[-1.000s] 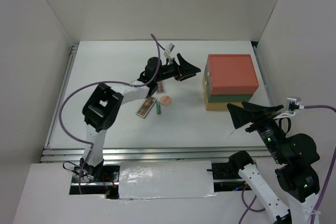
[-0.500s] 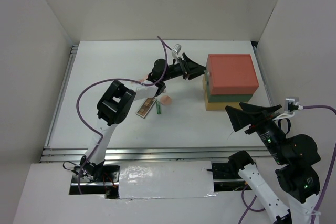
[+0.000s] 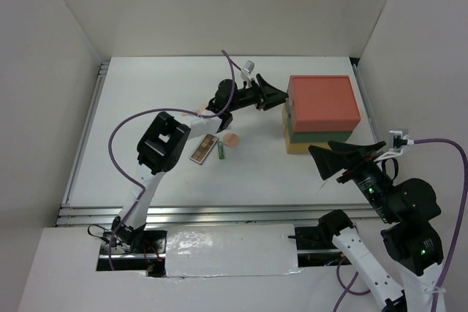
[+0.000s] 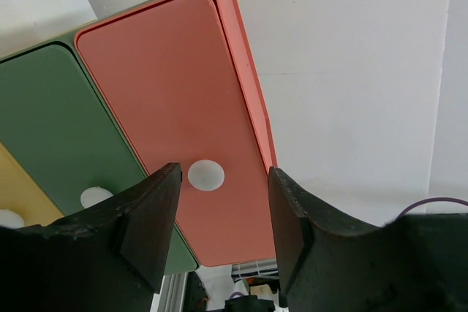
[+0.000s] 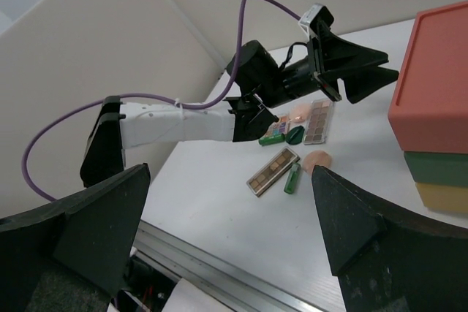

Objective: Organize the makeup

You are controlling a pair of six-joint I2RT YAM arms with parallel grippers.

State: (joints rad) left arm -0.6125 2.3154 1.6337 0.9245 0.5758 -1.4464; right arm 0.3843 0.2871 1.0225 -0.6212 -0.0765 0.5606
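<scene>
1. Eyeshadow palette (image 3: 204, 149), flat on the table (image 3: 146, 107) left of centre. It is probably light and stiff and lies low, so it is best pinched across its narrow width.
2. Green tube (image 3: 221, 150), just beside the palette. It is probably light and apt to roll, so grip it across the barrel at mid-length.
3. Peach compact (image 3: 231, 139), near the tube. It is round and smooth, likely slippery, and its pressed powder is fragile, so take it across the diameter. A second palette (image 5: 317, 121) and a dark green compact (image 5: 295, 135) lie beneath the left arm.
4. Left gripper (image 4: 223, 173): jaws apart, grasping nothing, framing the white knob (image 4: 205, 174) of the red drawer (image 4: 168, 93) on the drawer box (image 3: 322, 100).
5. Right gripper (image 3: 344, 153): spread wide and empty, raised on the near side of the box.
6. No brand, label or writing is legible.
</scene>
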